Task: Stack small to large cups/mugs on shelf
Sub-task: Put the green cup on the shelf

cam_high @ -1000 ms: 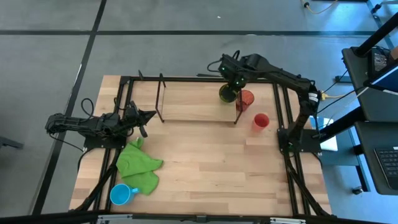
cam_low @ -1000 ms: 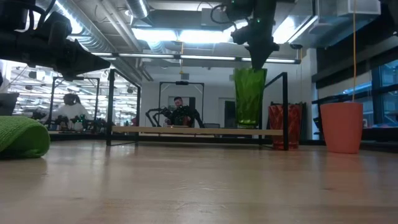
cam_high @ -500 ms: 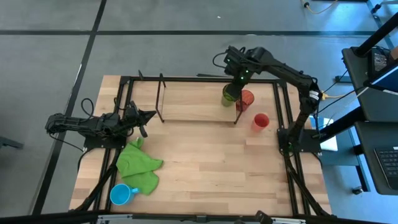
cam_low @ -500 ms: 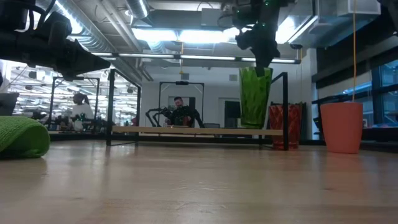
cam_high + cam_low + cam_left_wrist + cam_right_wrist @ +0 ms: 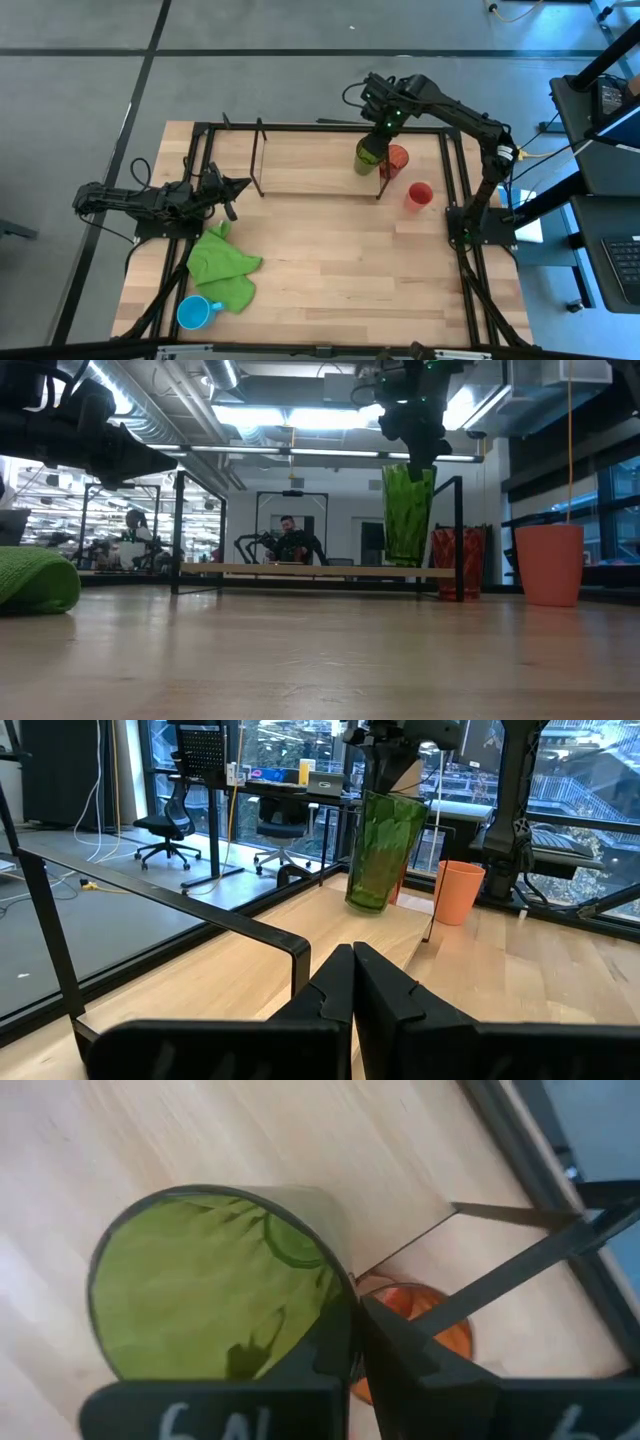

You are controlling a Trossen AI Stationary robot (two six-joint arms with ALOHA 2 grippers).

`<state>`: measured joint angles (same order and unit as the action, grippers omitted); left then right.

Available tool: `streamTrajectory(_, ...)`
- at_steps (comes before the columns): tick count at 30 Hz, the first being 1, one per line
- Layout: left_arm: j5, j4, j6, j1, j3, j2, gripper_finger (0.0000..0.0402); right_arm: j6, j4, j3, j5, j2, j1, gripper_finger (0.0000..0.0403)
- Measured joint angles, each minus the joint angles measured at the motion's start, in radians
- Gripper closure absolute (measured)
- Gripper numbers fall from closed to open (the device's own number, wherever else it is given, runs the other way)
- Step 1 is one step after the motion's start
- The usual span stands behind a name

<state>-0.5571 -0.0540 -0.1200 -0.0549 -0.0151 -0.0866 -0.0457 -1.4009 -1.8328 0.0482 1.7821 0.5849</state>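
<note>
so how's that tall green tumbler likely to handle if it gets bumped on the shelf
The green tumbler is tall and narrow, so it probably tips easily. Its thin translucent wall suggests it is light and slides readily. The right gripper pinches only its rim, jaws shut, so it may swing.

Tall tumbler [image 5: 368, 155] in my right hand [image 5: 381, 132], over shelf [image 5: 318, 192].
Second tumbler [image 5: 397, 159] just right; small cup [image 5: 419, 194] beyond on table [image 5: 330, 270].

I get bright, even light from ceiling strips [image 5: 300, 415]; they glare in the low view, and the near tabletop [image 5: 320, 670] blurs.
</note>
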Motion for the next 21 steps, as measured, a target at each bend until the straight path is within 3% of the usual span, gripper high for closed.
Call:
streamTrajectory(7,0.0,0.0,0.0,0.0,0.0,0.0,0.0401,-0.06,0.03,0.0,0.007,0.0,-0.036,0.0392)
streamTrajectory(14,0.0,0.0,0.0,0.0,0.0,0.0,0.0401,-0.09,0.035,0.0,-0.006,0.006,-0.042,0.035)
streamTrajectory(21,0.0,0.0,0.0,0.0,0.0,0.0,0.0401,-0.091,0.027,0.0,-0.053,0.007,-0.042,0.0362)
